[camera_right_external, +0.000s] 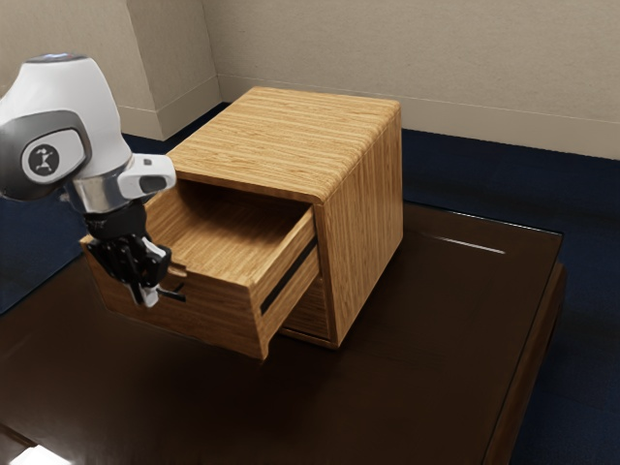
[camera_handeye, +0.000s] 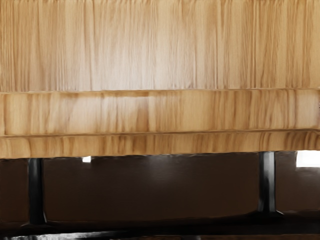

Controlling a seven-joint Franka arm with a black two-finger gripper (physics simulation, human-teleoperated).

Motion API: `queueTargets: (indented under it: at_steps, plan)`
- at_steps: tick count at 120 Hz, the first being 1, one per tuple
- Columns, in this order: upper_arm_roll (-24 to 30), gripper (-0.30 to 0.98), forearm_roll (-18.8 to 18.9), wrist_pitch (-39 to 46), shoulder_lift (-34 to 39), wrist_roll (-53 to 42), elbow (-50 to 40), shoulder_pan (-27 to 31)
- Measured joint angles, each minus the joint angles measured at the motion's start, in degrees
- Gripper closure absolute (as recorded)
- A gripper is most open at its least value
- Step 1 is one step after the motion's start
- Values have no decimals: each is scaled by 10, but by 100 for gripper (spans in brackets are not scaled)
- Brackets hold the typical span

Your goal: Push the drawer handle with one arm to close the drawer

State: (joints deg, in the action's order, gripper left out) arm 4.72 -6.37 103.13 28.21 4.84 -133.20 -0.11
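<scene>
Drawer (camera_right_external: 218, 315) is extended from the cabinet (camera_right_external: 366, 194), which is set near the tabletop's (camera_right_external: 426, 349) far edge. Gripper (camera_right_external: 150, 293) is positioned at the drawer front, by the handle (camera_handeye: 36, 190); grip state can't be determined.

Handle (camera_handeye: 268, 185): largely behind the hand (camera_right_external: 147, 295) in the exterior view, and its bar runs off the wrist view's lower edge; whether the two touch, I can't tell.
Drawer (camera_right_external: 184, 315): part of its front is covered by the hand, and its deep end slips out of sight under the cabinet's top.
Cabinet (camera_right_external: 281, 136): its lower front hides mostly behind the drawer.
Arm (camera_right_external: 82, 126): cut off by the exterior view's left edge.
Surface (camera_right_external: 426, 358): sliced by the exterior view's lower edge.
White patch (camera_right_external: 41, 456): clipped at that same edge, too little to name.
</scene>
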Motion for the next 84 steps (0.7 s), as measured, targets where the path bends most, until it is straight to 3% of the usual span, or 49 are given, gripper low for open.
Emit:
queueTargets:
  at_steps: [39, 84]
  plan:
    - [-3, 67, 22, 48, -143, 11, 112, 3]
    - [-15, 66, 50, 119, -221, 11, 184, 6]
